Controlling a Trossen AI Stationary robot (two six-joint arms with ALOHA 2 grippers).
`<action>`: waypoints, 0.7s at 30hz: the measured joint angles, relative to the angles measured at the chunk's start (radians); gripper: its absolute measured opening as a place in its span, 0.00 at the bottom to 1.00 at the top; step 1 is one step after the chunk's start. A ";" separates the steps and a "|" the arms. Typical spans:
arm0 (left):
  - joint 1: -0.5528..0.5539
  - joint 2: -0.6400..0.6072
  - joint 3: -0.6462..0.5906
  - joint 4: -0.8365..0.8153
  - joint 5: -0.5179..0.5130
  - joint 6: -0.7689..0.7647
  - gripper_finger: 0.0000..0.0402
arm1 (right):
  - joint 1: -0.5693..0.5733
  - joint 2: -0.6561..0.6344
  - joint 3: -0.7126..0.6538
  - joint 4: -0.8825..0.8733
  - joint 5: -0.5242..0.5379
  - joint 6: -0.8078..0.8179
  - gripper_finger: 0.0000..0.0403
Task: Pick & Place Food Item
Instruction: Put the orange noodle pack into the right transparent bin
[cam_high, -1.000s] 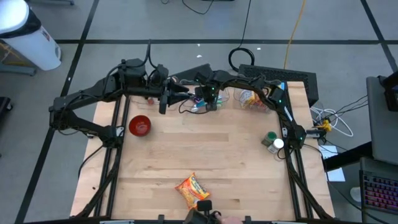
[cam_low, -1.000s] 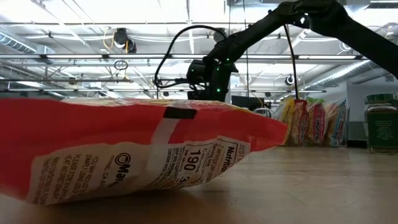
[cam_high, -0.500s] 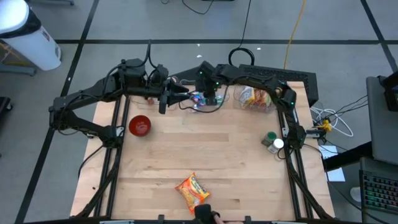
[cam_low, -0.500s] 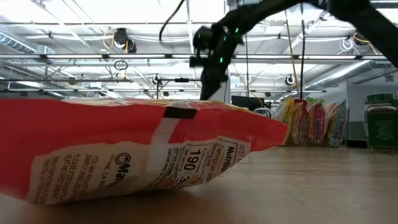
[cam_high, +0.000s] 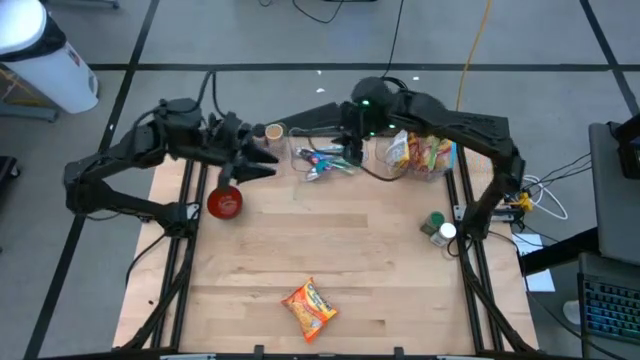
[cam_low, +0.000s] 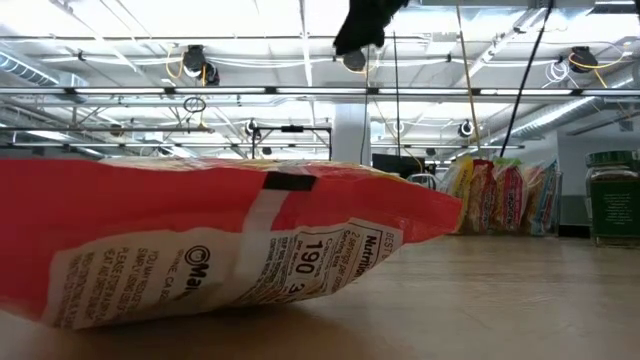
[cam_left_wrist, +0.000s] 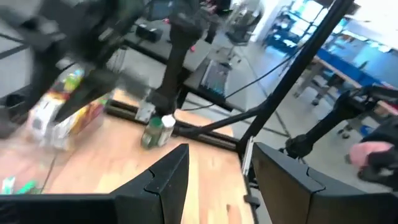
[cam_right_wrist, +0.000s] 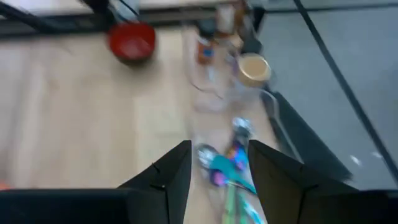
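**Noodle packet lies alone at the table's near edge**

The table (cam_high: 330, 235) is pale wood planks in a dark metal frame, standing on a grey floor crossed by dark lines. A white bin (cam_high: 40, 55) stands off its far left corner, and a yellow cable (cam_high: 478, 45) runs across the floor behind. From table height the room shows a high ceiling of trusses and pipes with bright lights.

The task's thing, an orange noodle packet (cam_high: 309, 308), lies flat near the front edge, well apart from both arms. Close to the low camera its back panel (cam_low: 230, 240) reads "190" beside a column headed "Nutrition"; the rest is too small to make out.

A red bowl sits near the left edge, and along the far edge sit a tan cup (cam_high: 273, 131), a scatter of coloured utensils (cam_high: 325, 165) and a clear bin of snack bags (cam_high: 420, 157). A green-lidded jar (cam_high: 436, 222) stands at the right edge.

The left gripper (cam_high: 262, 165) hovers just beyond the bowl, its fingers (cam_left_wrist: 165, 180) spread and empty. The right gripper (cam_high: 352, 152) hangs over the utensils, fingers (cam_right_wrist: 168, 177) parted, holding nothing.
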 joint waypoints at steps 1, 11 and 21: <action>-0.021 -0.005 0.001 -0.016 -0.029 -0.003 0.45 | 0.010 -0.018 0.000 -0.001 -0.016 0.020 0.38; -0.251 0.039 0.002 -0.050 -0.184 -0.023 0.45 | 0.148 -0.059 -0.001 -0.051 -0.160 0.188 0.38; -0.463 0.215 0.002 -0.152 -0.223 -0.267 0.45 | 0.336 -0.068 -0.005 -0.376 -0.225 0.120 0.38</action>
